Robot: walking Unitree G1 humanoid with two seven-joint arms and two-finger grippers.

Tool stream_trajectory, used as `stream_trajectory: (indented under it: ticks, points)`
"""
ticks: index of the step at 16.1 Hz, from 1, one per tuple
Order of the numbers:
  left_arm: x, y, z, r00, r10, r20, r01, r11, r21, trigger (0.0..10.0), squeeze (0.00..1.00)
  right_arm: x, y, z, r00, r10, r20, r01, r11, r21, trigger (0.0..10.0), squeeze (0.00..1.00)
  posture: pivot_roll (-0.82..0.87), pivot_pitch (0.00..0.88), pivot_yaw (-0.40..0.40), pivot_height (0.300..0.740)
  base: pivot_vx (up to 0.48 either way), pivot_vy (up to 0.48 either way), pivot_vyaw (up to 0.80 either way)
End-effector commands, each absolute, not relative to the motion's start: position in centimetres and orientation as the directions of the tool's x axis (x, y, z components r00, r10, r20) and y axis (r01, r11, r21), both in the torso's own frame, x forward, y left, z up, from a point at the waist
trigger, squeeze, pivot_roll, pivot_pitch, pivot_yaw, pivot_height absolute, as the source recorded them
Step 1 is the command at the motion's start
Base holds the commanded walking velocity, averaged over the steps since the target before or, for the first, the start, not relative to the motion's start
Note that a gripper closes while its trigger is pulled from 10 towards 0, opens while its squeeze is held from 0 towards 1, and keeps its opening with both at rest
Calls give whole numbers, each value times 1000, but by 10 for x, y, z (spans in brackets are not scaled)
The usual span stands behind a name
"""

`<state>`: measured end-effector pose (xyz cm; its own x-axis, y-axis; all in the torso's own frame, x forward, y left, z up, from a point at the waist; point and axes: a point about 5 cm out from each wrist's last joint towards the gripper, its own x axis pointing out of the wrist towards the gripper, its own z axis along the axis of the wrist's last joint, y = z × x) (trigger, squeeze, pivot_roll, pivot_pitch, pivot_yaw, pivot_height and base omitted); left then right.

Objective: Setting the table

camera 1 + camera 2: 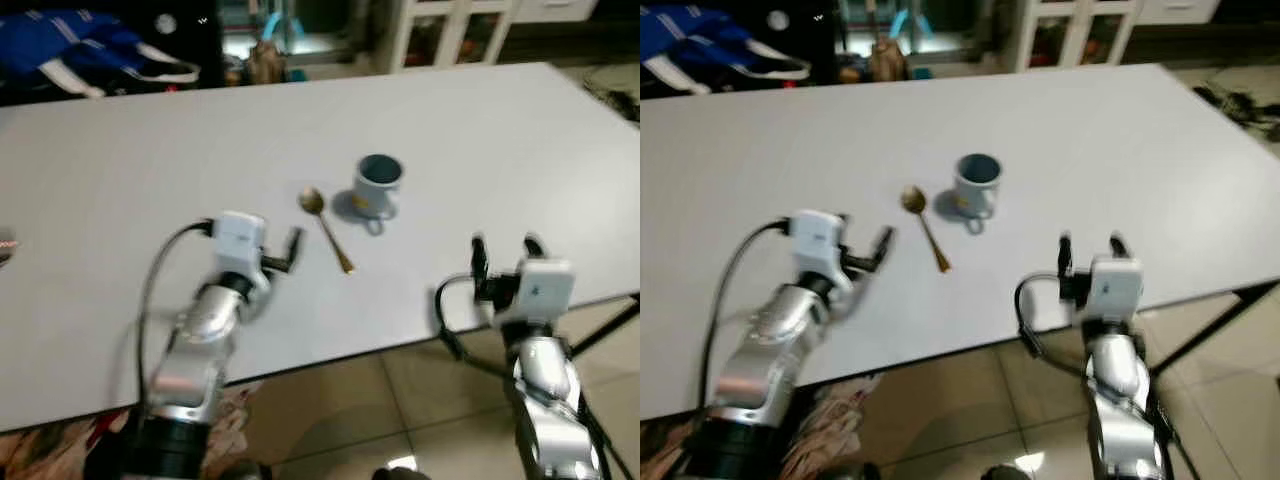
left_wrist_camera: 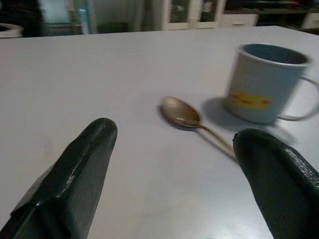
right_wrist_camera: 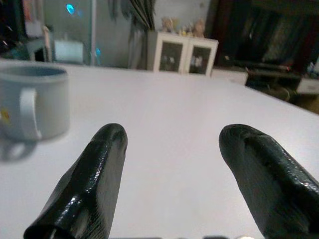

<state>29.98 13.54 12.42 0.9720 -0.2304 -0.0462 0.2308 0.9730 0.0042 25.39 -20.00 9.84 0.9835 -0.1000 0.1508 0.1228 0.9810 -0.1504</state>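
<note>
so there's a pale blue mug (image 1: 377,186) sitting upright about mid-way across the white table (image 1: 520,130), handle facing the robot's edge. a gold spoon (image 1: 325,226) lies flat just left of the mug, bowl end level with it and the handle running back toward the near edge, close to the mug but not touching. the left gripper (image 1: 292,248) hangs low over the table left of the mug, near the spoon's handle end, fingers spread apart with nothing in them. the right gripper (image 1: 505,248) is on the mug's right and nearer the table's front edge, fingers also spread wide and empty. a blue bag (image 1: 75,50) sits way past the mug by the far left edge.
</note>
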Motion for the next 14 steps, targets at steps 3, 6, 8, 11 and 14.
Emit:
stream_trajectory:
  ticks: [3, 6, 8, 11, 14]
  points:
    - [289, 156, 116, 990, -135, -45, 136, 991, 18, 10000, 0, 267, -180, 96, 995, -2, 99, 13, 993, -114, 10000, 0, 59, 0, -36, 740, 0, 0, 263]
    - [288, 155, 118, 990, -138, -32, 139, 989, 40, 10000, 0, 275, -175, 94, 996, 23, 83, -14, 994, -107, 10000, 0, 85, 0, -37, 740, 0, 0, 788]
    - [287, 155, 120, 989, -147, -27, 148, 987, 58, 10000, 0, 279, -171, 94, 996, 32, 78, -25, 995, -92, 10000, 0, 87, 0, -23, 740, 0, 0, 775]
    - [293, 153, 122, 986, -162, -28, 164, 984, 64, 10000, 0, 282, -173, 91, 998, 10, 58, -4, 996, -91, 10000, 0, 75, 0, -10, 740, 0, 0, 0]
    - [295, 149, 121, 983, -179, -31, 181, 981, 75, 10000, 0, 280, -177, 86, 999, -10, 40, 13, 996, -90, 10000, 0, 64, 0, -4, 740, 0, 0, 0]
